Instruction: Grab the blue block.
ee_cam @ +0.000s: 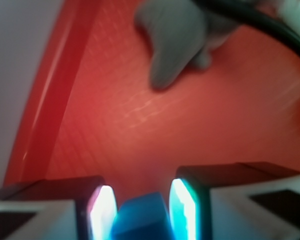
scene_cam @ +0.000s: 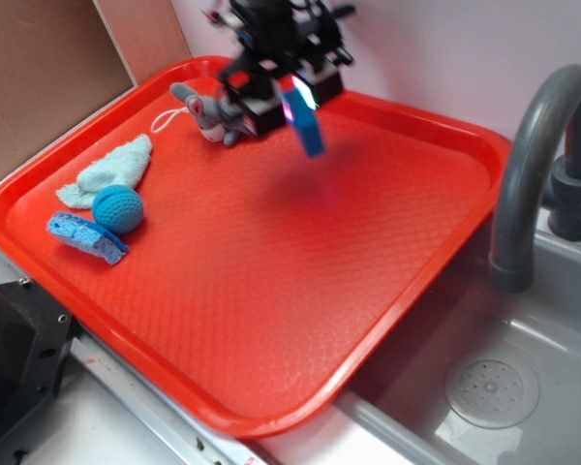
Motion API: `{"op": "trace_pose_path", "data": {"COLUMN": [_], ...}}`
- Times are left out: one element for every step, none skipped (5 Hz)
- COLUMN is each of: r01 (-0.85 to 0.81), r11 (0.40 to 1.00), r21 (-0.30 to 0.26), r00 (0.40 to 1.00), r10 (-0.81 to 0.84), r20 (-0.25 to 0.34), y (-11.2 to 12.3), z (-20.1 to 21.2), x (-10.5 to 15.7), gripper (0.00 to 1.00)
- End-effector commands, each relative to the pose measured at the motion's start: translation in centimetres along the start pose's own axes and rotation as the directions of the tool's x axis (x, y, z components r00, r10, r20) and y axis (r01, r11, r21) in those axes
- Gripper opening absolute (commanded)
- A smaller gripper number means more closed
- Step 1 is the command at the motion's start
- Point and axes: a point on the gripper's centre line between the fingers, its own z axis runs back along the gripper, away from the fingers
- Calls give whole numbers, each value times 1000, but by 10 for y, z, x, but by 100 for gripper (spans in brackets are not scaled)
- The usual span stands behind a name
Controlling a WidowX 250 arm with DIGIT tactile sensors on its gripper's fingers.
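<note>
The blue block [scene_cam: 308, 123] hangs tilted above the far part of the red tray [scene_cam: 271, 291], clear of its surface, and casts a dim shadow below. My gripper [scene_cam: 292, 95] is shut on the block's upper end. In the wrist view the blue block [ee_cam: 141, 217] sits squeezed between the two bright pads [ee_cam: 103, 210], with the gripper [ee_cam: 142, 212] well above the red tray [ee_cam: 140, 130]. Both views are blurred.
A grey plush mouse [scene_cam: 211, 113] lies just left of the gripper and shows as a grey shape [ee_cam: 177, 45] ahead in the wrist view. A pale cloth [scene_cam: 111, 172], a teal knitted ball [scene_cam: 118, 208] and a blue sponge [scene_cam: 85, 237] lie at the tray's left. A sink [scene_cam: 504, 387] with a grey faucet [scene_cam: 533, 165] is on the right.
</note>
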Motion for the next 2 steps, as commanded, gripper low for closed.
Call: {"op": "trace_pose_path", "data": {"r01": [434, 632], "r11": [887, 752], "r21": [-156, -188], "r00": [883, 740], "r10": [-453, -657], "r20": [-121, -140], "y": [33, 48], "z": [102, 126], "x": [8, 13], "gripper": [0, 0]}}
